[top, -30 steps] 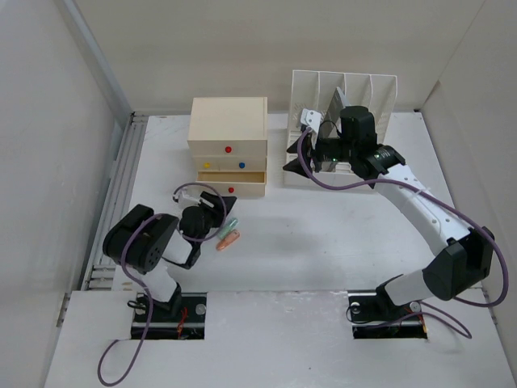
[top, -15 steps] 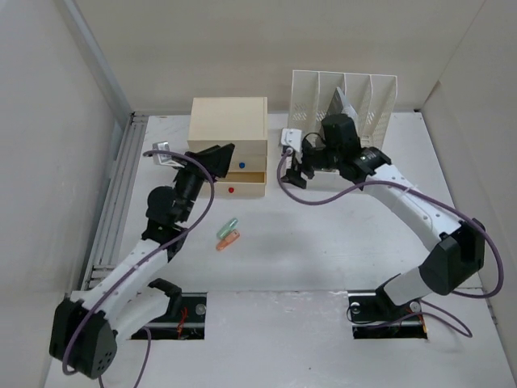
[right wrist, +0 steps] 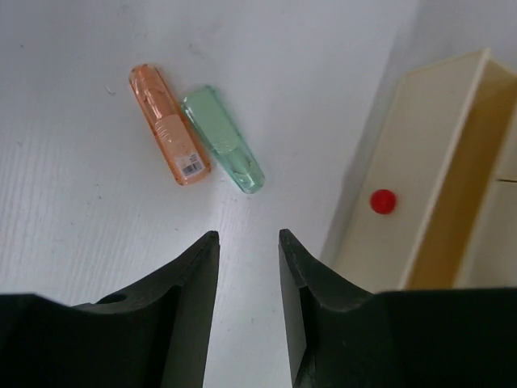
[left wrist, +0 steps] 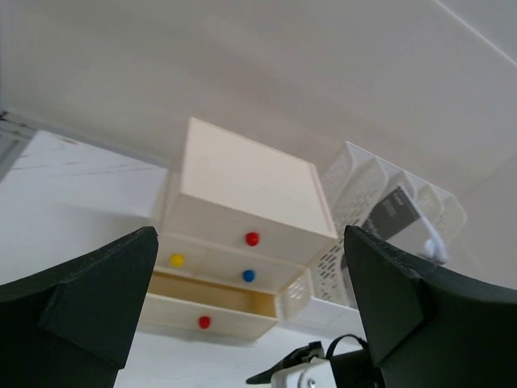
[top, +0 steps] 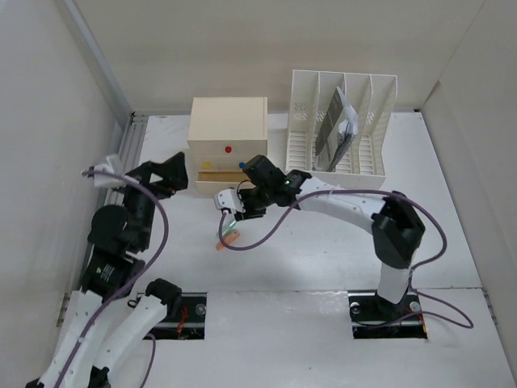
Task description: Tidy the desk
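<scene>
Right wrist view best shows us orange tube (right wrist: 168, 125) beside green tube (right wrist: 222, 139), upper left, on the surface (right wrist: 81, 242). Right gripper (right wrist: 247, 236) narrowly apart, empty. Left gripper (left wrist: 250, 238) wide apart.

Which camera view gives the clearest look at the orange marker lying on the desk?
The right wrist view: the orange marker lies whole on the desk, label visible, beside a green marker. The top external view shows only a small orange sliver. The left wrist view does not show it.

orange highlighter (right wrist: 168, 125) | green highlighter (right wrist: 223, 139) | drawer box (top: 228, 121) — cream | desk (top: 323, 259) — white
</scene>
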You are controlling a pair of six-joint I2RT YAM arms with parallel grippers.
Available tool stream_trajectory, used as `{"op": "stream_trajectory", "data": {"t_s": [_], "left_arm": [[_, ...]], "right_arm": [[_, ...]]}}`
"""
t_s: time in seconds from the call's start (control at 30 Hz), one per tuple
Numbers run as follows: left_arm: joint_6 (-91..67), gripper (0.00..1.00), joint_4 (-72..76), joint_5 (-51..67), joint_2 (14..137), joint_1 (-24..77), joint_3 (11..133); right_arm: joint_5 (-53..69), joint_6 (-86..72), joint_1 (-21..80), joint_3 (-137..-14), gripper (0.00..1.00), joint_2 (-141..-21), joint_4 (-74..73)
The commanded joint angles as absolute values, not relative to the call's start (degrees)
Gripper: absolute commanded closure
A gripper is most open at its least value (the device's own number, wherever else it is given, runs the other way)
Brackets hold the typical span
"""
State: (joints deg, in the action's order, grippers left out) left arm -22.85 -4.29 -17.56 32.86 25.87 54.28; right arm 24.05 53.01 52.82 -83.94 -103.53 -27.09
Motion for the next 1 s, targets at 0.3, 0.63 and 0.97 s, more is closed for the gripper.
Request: {"op": "stream_trajectory", "data": {"t_s": [0.3,0.63,0.97], "left_arm": [[-14.85,0.0,-2.73,-21.8,17.59,23.38,42.36],[-14.33,0.0,-2.2,-21.09,13.36,23.38,41.31],[-14.33,0.0,-2.2,-19.95,13.36,23.38,41.31]], "right_arm": [[25.93,62.49,53.53,-102.03,0.57,-121.11,-36.3],[24.26,67.94,54.66,-106.26,0.54,-127.71,-41.84],[23.2,69.61,55.72,-108.02,0.54,-131.83,-43.77]]}}
